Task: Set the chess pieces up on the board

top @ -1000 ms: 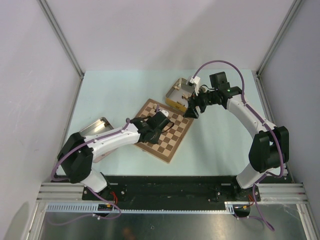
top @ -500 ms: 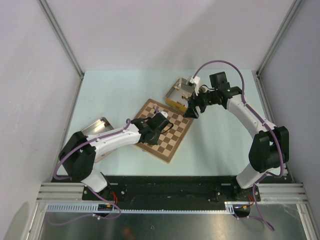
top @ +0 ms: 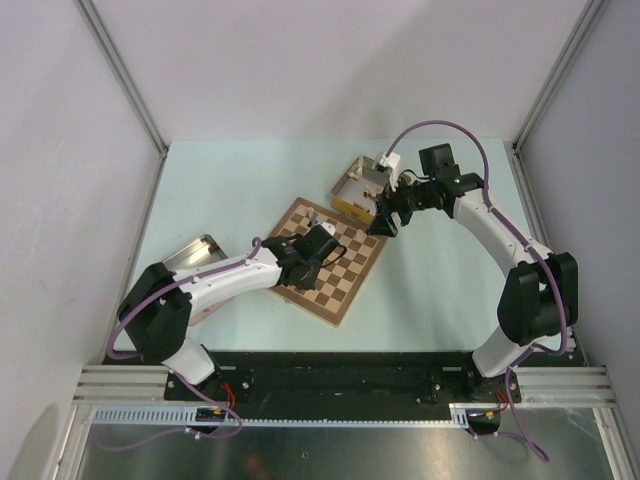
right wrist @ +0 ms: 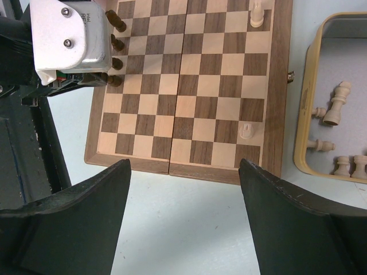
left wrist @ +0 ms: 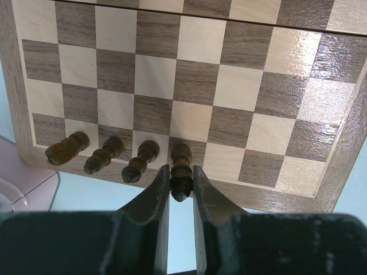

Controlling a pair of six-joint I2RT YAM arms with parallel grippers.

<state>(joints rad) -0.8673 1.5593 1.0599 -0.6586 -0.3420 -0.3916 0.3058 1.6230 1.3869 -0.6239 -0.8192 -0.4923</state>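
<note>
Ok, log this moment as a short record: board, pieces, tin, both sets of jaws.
board: wooden, most squares bare
dark pieces: three free in one edge row
fourth dark piece: next in that row, between the left jaws
placed pale pieces: two on the board, far apart
yellow tin: beside the board, spare pale pieces inside
left jaws: shut on fourth dark piece
right jaws: open, holding nothing

White-shelled arms [top: 215,280] with black joints trail purple cables [top: 440,125], end in black tapered fingers [right wrist: 69,223], and carry a two-screw pale wrist housing [right wrist: 66,34].
</note>
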